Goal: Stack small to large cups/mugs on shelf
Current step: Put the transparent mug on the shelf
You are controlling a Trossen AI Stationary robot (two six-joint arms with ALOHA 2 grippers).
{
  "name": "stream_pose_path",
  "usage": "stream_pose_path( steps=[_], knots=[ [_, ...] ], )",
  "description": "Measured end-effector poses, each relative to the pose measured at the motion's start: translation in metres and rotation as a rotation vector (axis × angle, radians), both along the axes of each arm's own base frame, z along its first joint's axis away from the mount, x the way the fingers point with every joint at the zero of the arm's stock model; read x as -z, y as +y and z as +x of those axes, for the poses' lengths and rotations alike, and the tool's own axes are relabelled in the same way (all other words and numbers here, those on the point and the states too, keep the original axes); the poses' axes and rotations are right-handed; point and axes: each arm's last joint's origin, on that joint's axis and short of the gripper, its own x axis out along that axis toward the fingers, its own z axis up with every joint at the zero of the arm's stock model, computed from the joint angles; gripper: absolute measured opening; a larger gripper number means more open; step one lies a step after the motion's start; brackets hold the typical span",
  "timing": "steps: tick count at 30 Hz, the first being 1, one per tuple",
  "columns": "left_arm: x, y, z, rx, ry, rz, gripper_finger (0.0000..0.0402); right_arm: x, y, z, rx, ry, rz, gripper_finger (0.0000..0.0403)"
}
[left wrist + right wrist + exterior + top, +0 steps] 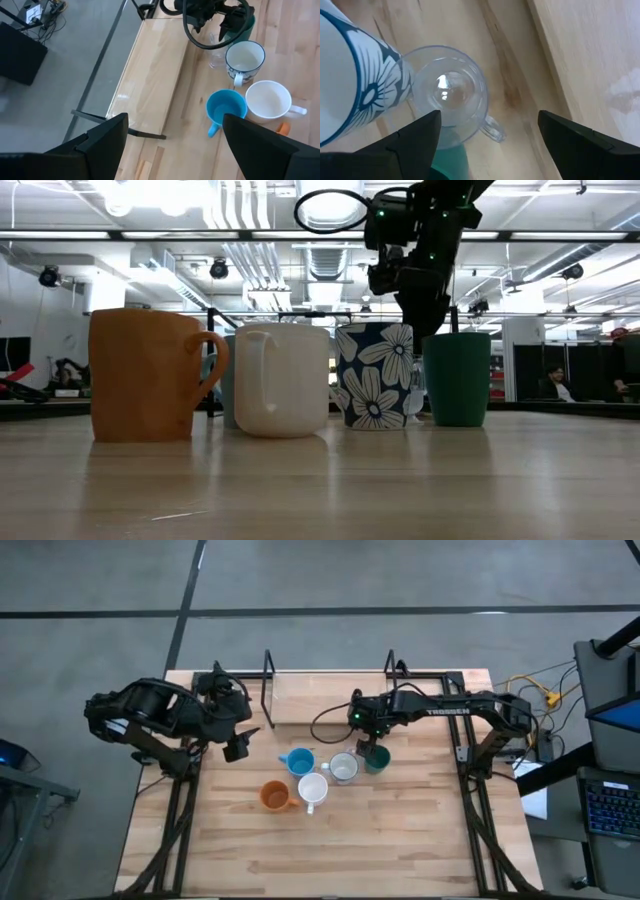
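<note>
one clear glass cup [451, 95] under right end effector [487, 135], wide open, empty; perhaps five mugs beside

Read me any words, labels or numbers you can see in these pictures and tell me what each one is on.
"TROSSEN", white letters along the right arm, small but just readable from above.
The mugs carry no words; the dark blue mug has only a white flower pattern.
Nothing else can be read.
</note>
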Motion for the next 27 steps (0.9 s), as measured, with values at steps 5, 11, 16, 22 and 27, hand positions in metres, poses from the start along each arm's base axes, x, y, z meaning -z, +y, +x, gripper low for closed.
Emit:
stream_pose_path(
  steps=[5, 11, 16, 22, 27],
  knots=[
    [0.0006, -0.0001, 0.0003, 0.000, 0.002, 0.000, 0.0310, -0.0001, -0.0004, 0.0004, -0.009, -0.004, -0.004, 0.0327],
    [0.0010, -0.0002, 0.0006, 0.000, 0.004, 0.001, 0.0310, -0.0005, -0.0005, 0.0014, -0.024, -0.014, -0.007, 0.0327],
    [0.0010, -0.0002, 0.0006, -0.001, 0.004, 0.000, 0.0310, -0.0008, 0.0008, 0.0028, -0.045, -0.037, 0.037, 0.0327],
    [0.0010, -0.0002, 0.0006, -0.002, 0.003, 0.000, 0.0310, -0.0009, 0.0012, 0.0031, -0.051, -0.043, 0.053, 0.0327],
    [0.0011, -0.0002, 0.0006, -0.003, 0.003, -0.001, 0.0310, -0.0006, 0.0013, 0.0029, -0.051, -0.042, 0.053, 0.0327]
  ],
)
